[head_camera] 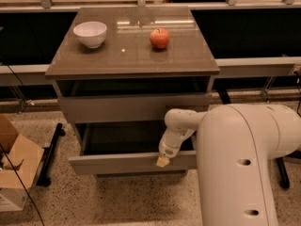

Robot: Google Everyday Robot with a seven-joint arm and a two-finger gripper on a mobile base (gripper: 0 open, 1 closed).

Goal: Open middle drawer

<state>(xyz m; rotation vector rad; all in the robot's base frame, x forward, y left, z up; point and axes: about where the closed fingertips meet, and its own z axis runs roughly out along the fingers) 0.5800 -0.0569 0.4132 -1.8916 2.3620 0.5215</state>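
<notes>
The grey-brown cabinet (131, 60) has its middle drawer (117, 163) pulled out towards me. Its flat front stands forward of the top drawer front (117, 108), and its shallow dark box (122, 138) shows behind it. My gripper (162, 160) hangs from the white arm (244, 164) at the top edge of the middle drawer front, right of its centre, and its pale tip rests against that edge. The lowest drawer is hidden under the open one.
A white bowl (90, 33) and a red apple (160, 38) sit on the cabinet top. A cardboard box (14, 168) stands on the speckled floor at the left. A black stand leg (49, 154) lies beside the cabinet. Pale railings run behind.
</notes>
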